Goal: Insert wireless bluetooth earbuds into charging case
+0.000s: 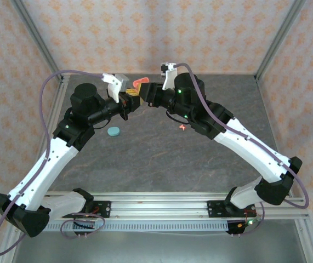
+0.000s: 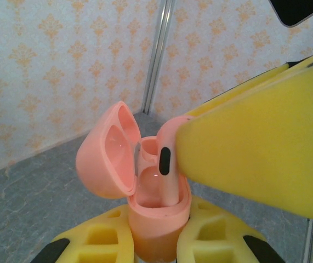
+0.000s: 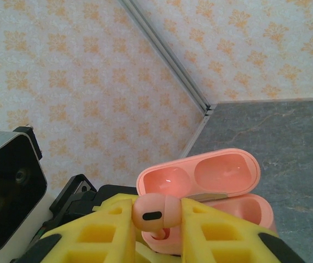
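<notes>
Your left fingers (image 2: pixel 104 238) are clenched on the lower body of the salmon-pink case (image 2: pixel 159 211), one yellow pad on each side. They hold it upright in the air above the tabletop (image 1: pixel 161 159), near the far wall. The lid (image 2: pixel 109 156) of the case stands open, folded back to the left in the left wrist view, and you can see the hollow wells inside the body.

Your right fingers (image 3: pixel 104 233) are grasping one salmon-pink earbud (image 3: pixel 153 212) by its rounded head. In the right wrist view the head sits squeezed between the two yellow pads, with its dark oval patch facing the camera. In the left wrist view the stem of this earbud points down and its lower end is inside the rim of the case, in the well on the right side, while the head is above the rim. I cannot tell if the stem touches the bottom of the well.

In the top view the two arms meet tip to tip at the back of the tabletop. A teal case (image 1: pixel 113 131) lies closed on the tabletop, just beside the left arm and well apart from the held case. Something like a second salmon-pink earbud (image 1: pixel 182 127) lies on the tabletop close under the right arm; it is too small to say how it is lying.
</notes>
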You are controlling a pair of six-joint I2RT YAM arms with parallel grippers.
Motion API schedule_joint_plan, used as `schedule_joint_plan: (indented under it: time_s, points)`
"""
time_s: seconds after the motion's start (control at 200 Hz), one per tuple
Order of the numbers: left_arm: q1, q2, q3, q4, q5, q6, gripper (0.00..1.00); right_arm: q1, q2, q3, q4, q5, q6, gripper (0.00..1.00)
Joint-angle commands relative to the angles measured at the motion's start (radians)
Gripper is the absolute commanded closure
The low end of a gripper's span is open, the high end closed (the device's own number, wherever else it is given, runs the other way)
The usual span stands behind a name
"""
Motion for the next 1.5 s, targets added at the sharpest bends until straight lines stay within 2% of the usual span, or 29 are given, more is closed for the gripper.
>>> schedule_joint_plan:
  time_s: [0.0, 0.891, 1.151, 1.491]
  points:
    - [-0.006, -0.015, 0.014, 0.085, -0.015, -0.009, 1.00, 0.011, 0.008, 0.002, -0.078, -0.062, -0.003, 0.74]
    - [-0.005, -0.004, 0.023, 0.075, -0.015, 0.009, 1.00, 0.011, 0.020, 0.019, -0.100, -0.037, -0.020, 0.67]
    - [-0.007, -0.003, 0.022, 0.068, -0.013, 0.013, 1.00, 0.011, 0.014, 0.029, -0.111, 0.001, -0.016, 0.62]
    - [-0.006, 0.001, 0.022, 0.071, -0.007, 0.013, 1.00, -0.013, 0.017, 0.100, -0.141, 0.044, 0.076, 0.49]
